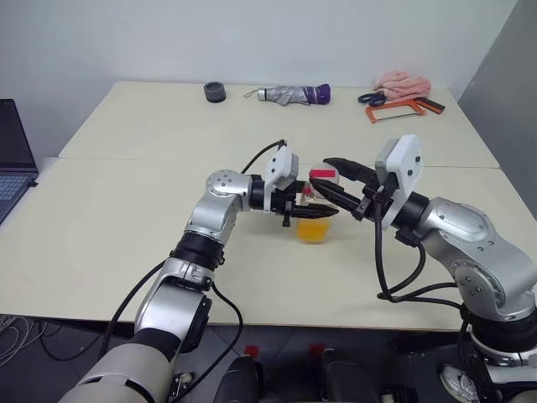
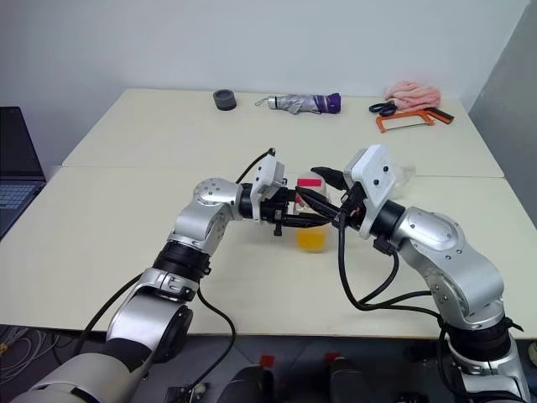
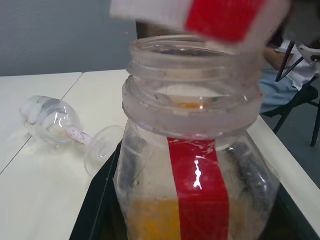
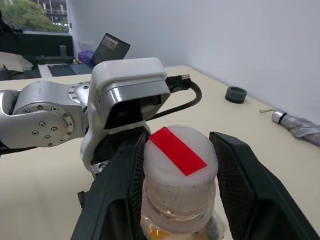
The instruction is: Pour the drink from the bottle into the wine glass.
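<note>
Bottle (image 1: 315,220) sits in the tabletop's front half, mid-width, pinched at its body by my left gripper (image 1: 295,210). My right gripper (image 4: 177,165) has both fingers pressed on the cap (image 4: 179,156). Drink (image 3: 150,220) fills the bottom. Glass (image 3: 60,125) lies on its side.
</note>
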